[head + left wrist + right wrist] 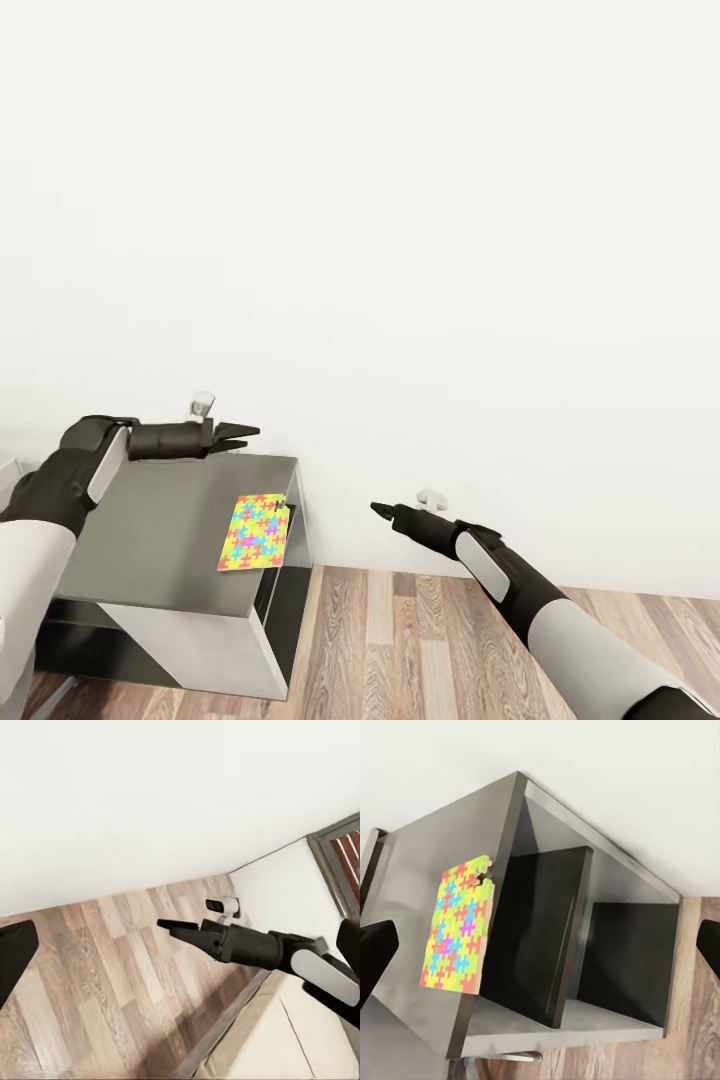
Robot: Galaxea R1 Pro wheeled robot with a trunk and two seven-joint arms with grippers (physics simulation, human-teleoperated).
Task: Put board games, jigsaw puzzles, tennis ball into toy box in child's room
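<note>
One jigsaw puzzle [254, 532], a thin square of bright multicoloured pieces, lies flat on a low dark grey desk [160, 520], close to its right front edge. In the right wrist view the puzzle [457, 926] sits just above the desk's open shelves. My left gripper [250, 436] hovers open over the desk's far edge, up and left of the puzzle. To the right of the desk my right gripper [377, 508] hangs open in the air above the floor, holding nothing. The board games, tennis ball, toy box and table are out of view.
A plain white wall stands close behind the desk. Wood-plank floor [420, 640] lies to the right. The left wrist view takes in my right gripper [160, 923], the bed's beige mattress [300, 1035] and a dark-framed window [341, 866]. The desk front has two open compartments [540, 930].
</note>
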